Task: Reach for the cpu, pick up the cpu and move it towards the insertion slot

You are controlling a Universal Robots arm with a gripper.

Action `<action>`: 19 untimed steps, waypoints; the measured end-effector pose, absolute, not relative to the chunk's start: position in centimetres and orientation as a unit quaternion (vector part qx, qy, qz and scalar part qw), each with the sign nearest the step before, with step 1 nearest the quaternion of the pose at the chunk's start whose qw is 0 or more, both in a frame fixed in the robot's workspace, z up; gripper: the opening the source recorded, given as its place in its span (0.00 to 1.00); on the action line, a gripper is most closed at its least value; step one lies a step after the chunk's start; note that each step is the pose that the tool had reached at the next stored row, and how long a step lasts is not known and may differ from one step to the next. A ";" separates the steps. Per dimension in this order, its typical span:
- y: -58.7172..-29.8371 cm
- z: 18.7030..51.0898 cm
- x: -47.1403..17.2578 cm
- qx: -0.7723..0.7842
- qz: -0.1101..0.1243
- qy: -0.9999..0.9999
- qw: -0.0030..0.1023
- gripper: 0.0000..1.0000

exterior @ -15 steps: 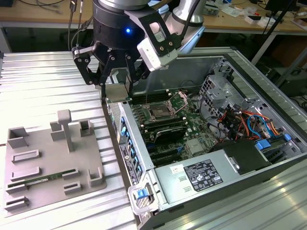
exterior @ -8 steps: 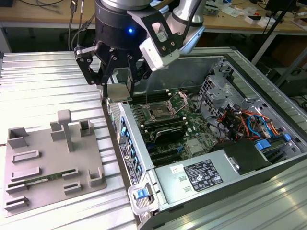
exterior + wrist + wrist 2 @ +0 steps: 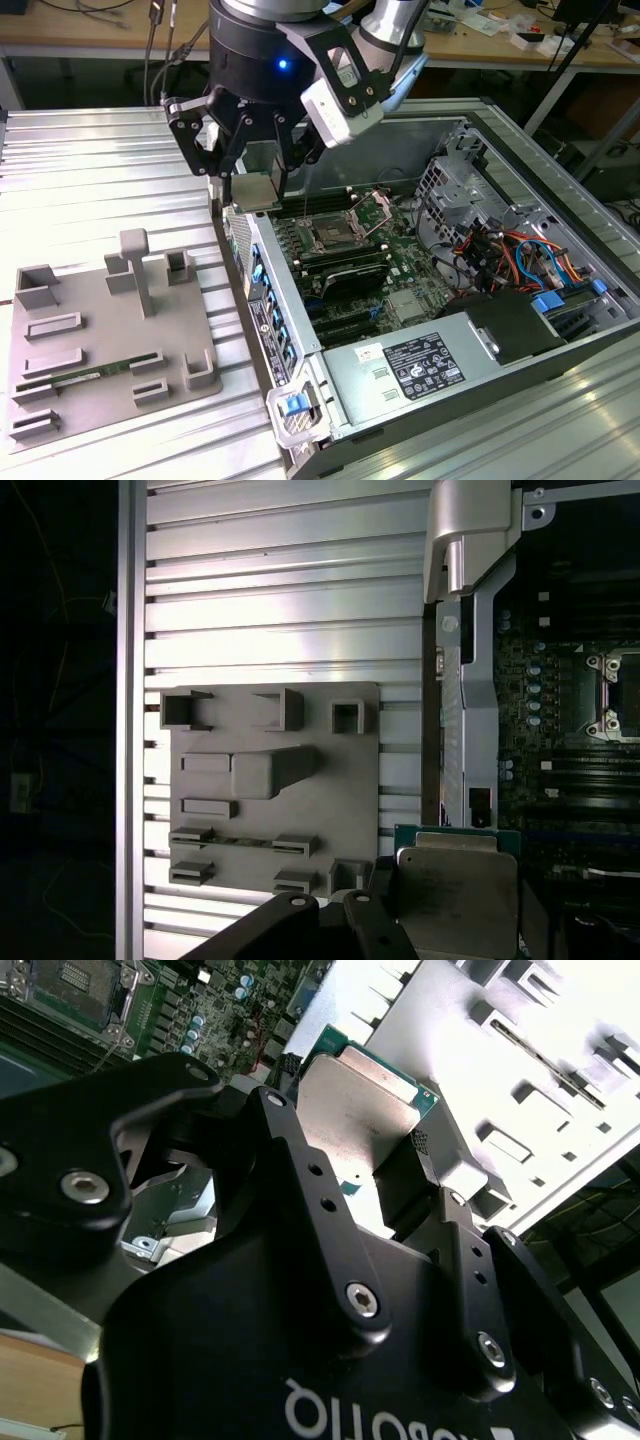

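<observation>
Black multi-link gripper (image 3: 252, 190) clenched on the thin square cpu with the pale silvery metal face (image 3: 253, 190), chip carried flat and level in the air. In the second wrist view, black pads (image 3: 418, 1142) pressing on opposite edges of the cpu (image 3: 352, 1110), its green border peeking past the metal lid. Same story in the first wrist view: cpu (image 3: 455, 895) flat between the fingers.

Now the relation that counts. Chip hanging right over the near side wall of the open grey computer case (image 3: 300, 330), well clear of the grey plastic fixture tray with its raised blocks (image 3: 100, 330) lying on the ribbed aluminium table (image 3: 90, 180). Square dark insertion slot with the shiny metal frame and wire lever (image 3: 335, 238) down on the green motherboard (image 3: 400, 270), off toward the exterior view's right and a little nearer the camera, lower than the chip. Apart, not yet above it. Socket frame looking open, dark square bare.

Lift judged done, carry underway, chip at the case's edge with the slot near but not yet reached.
</observation>
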State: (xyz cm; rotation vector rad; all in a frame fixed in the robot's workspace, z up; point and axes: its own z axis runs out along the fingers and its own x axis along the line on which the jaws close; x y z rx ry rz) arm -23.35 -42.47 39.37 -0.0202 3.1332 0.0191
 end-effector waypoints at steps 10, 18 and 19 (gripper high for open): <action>-42.5 39.4 -23.2 -0.006 0.006 1.000 0.004 0.55; -42.4 39.4 -22.8 -0.006 0.006 1.000 0.004 0.55; -42.4 39.4 -22.8 -0.006 0.006 1.000 0.004 0.55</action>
